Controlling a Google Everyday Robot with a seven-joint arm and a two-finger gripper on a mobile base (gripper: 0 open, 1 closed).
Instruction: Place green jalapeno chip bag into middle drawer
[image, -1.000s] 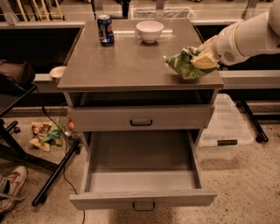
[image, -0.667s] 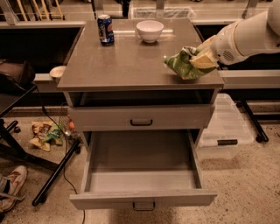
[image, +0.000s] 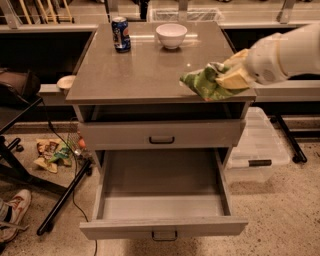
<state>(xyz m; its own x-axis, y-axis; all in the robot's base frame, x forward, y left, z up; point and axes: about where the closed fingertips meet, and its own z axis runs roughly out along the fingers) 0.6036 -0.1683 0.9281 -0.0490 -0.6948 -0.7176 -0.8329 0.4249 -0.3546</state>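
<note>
From where I stand, the gripper (image: 231, 76) is at the right front corner of the cabinet top (image: 135, 70), its yellowish fingers (image: 235, 79) pinched onto the green jalapeno chip bag (image: 202, 84). The bag sits right at the top's edge; whether it rests there or hangs just above, I can't tell. Below, the middle drawer (image: 125, 228) is pulled wide open, while the upper drawer (image: 200, 134) is closed. A blue soda can (image: 120, 33) and a white bowl (image: 171, 35) stand near the back, apart from each other. A clear plastic bin (image: 257, 145) sits on the floor just right of the cabinet.
</note>
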